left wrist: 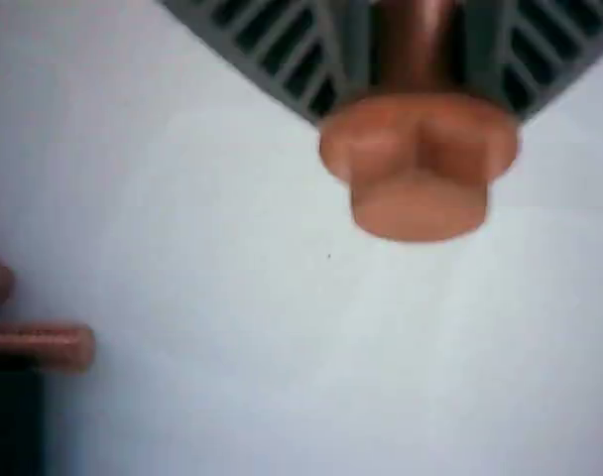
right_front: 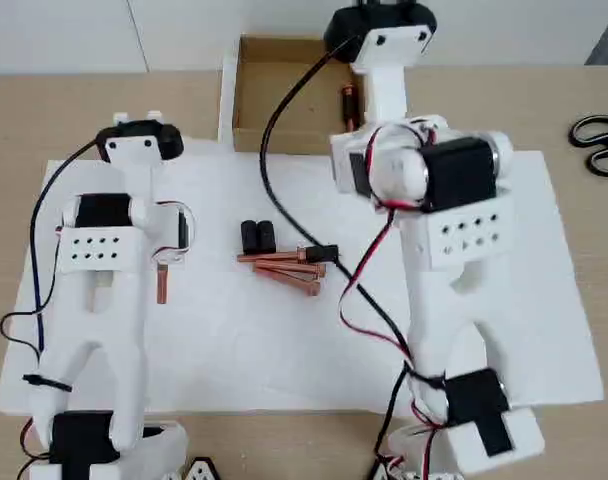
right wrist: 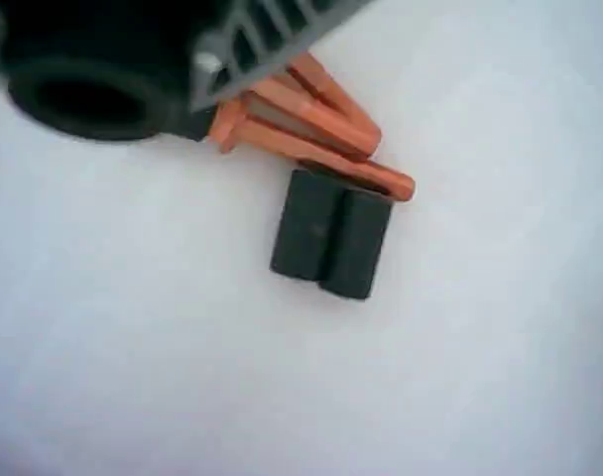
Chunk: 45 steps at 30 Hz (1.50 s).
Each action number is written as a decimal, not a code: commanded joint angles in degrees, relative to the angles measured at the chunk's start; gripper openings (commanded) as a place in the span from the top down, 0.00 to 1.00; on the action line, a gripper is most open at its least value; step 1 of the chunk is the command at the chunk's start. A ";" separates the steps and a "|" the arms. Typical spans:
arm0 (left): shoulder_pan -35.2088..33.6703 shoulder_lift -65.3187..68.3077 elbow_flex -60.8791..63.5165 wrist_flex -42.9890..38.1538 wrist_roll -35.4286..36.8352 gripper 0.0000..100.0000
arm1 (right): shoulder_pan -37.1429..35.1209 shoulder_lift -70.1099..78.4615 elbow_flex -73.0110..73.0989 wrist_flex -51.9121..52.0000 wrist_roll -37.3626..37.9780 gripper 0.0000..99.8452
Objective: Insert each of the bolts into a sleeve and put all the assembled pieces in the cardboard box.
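My left gripper (right_front: 165, 256) is shut on a copper bolt (right_front: 162, 282), whose hexagonal head (left wrist: 418, 169) hangs just above the white sheet, left of the parts pile. My right gripper (right wrist: 187, 64) is shut on a black sleeve (right wrist: 83, 91), held beside the heads of several loose copper bolts (right_front: 284, 266) at mid-sheet; another sleeve lies at the pile's right end. Two more black sleeves (right_front: 258, 236) lie side by side against those bolts (right wrist: 316, 124). The cardboard box (right_front: 274, 95) stands at the back with a copper-and-black piece (right_front: 350, 104) inside.
Everything rests on a white foam sheet (right_front: 284, 345) over a wooden table. Scissors (right_front: 598, 142) lie at the far right edge. The right arm's cables (right_front: 369, 280) hang over the sheet near the bolts.
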 commanded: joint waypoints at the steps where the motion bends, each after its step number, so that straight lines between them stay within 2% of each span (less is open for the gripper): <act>1: 0.44 -2.99 -4.00 0.53 0.44 1.00 | -0.40 -6.29 8.62 0.57 0.62 0.99; 7: 2.02 -2.99 -4.00 0.35 0.44 1.00 | 1.80 -17.89 29.89 -11.91 0.44 0.99; 13: 5.71 -2.99 -4.09 0.18 0.44 1.00 | 3.21 -37.14 58.29 -35.47 0.53 0.99; 17: 7.12 -2.99 -4.09 0.09 0.53 1.00 | 3.91 -39.96 74.37 -51.21 0.53 1.00; 19: 7.56 -2.99 -4.00 -1.14 2.99 1.00 | 3.91 -40.31 79.56 -56.48 0.53 1.00; 23: 7.65 -2.99 -3.91 -3.78 8.53 1.00 | 4.18 -40.31 83.78 -62.81 0.53 1.00; 28: 7.65 -2.81 -3.91 -5.63 8.88 1.00 | 4.35 -39.96 85.98 -67.82 0.35 1.00; 36: 7.65 -2.55 -3.82 -5.80 8.88 1.00 | 4.09 -40.31 100.66 -93.14 0.53 1.00; 42: 9.41 -2.55 -3.82 -7.65 8.97 1.00 | 3.82 -40.40 103.12 -91.74 -0.09 1.00; 45: 12.40 -2.55 -3.82 -7.65 8.97 1.00 | 3.74 -40.48 104.70 -95.52 -4.84 1.00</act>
